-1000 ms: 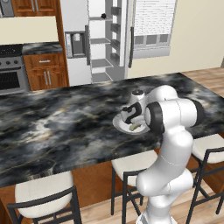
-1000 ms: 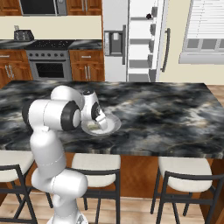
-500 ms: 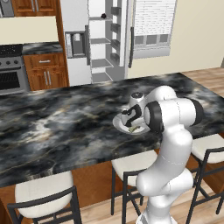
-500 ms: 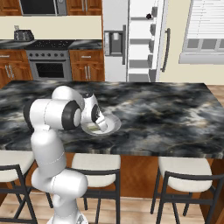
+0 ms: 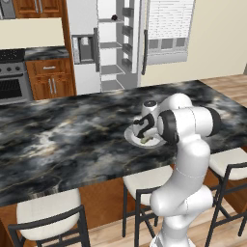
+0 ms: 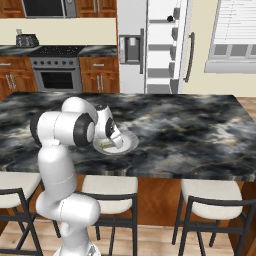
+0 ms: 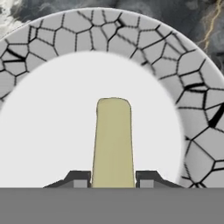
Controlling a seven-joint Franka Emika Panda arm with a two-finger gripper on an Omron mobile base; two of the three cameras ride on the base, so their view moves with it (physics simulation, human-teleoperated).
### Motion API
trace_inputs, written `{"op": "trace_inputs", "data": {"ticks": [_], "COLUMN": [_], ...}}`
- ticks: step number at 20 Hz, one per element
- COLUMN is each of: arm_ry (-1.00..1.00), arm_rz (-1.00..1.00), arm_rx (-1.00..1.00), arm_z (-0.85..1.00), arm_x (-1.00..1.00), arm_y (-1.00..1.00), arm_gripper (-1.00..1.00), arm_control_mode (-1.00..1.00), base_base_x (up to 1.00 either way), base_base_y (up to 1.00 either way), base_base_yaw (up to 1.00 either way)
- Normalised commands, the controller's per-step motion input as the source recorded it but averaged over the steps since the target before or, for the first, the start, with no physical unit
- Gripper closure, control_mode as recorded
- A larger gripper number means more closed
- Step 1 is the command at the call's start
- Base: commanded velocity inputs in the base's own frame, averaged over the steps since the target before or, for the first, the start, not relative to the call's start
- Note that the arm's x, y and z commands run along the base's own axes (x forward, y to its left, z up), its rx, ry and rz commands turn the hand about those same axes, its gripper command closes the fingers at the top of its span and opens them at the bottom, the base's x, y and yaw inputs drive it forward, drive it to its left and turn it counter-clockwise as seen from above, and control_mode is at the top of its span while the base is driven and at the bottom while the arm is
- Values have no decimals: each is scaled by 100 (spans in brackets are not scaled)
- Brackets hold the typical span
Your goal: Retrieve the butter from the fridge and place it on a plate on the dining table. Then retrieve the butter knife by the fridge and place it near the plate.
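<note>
Since the earlier frame, the gripper (image 7: 113,180) had dropped lower, right down over the plate (image 5: 131,137), with the butter (image 7: 113,142) in it. Its two fingers were shut tight on the butter, one on each side.

Seen from the hand, the butter ran up the middle of the frame from the bottom. It was a pale yellow stick over the smooth white middle of the plate. I could not tell if it touched the plate yet. The cracked grey rim curved around it at the top and right.

From the left base view, the plate sat on the dining table (image 5: 58,140), a bit right of the middle of the frame. The fridge (image 5: 120,43) stood at the top with one door open.
</note>
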Motion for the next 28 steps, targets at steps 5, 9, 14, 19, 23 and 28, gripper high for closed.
{"op": "trace_inputs", "data": {"ticks": [5,9,14,19,23,28], "arm_ry": [0,0,0,2,4,0], "arm_rz": [0,0,0,0,0,4], "arm_rx": [0,0,0,-4,0,0], "arm_z": [0,0,0,15,76,100], "arm_x": [0,0,0,0,-21,-37], "arm_y": [0,0,0,0,-1,0], "arm_gripper": [-100,-100,-100,-100,-100,-100], "arm_control_mode": [-100,-100,-100,-100,-100,-100], "base_base_x": [0,0,0,0,0,0], "base_base_y": [0,0,0,0,0,0], "base_base_yaw": [0,0,0,0,0,0]}}
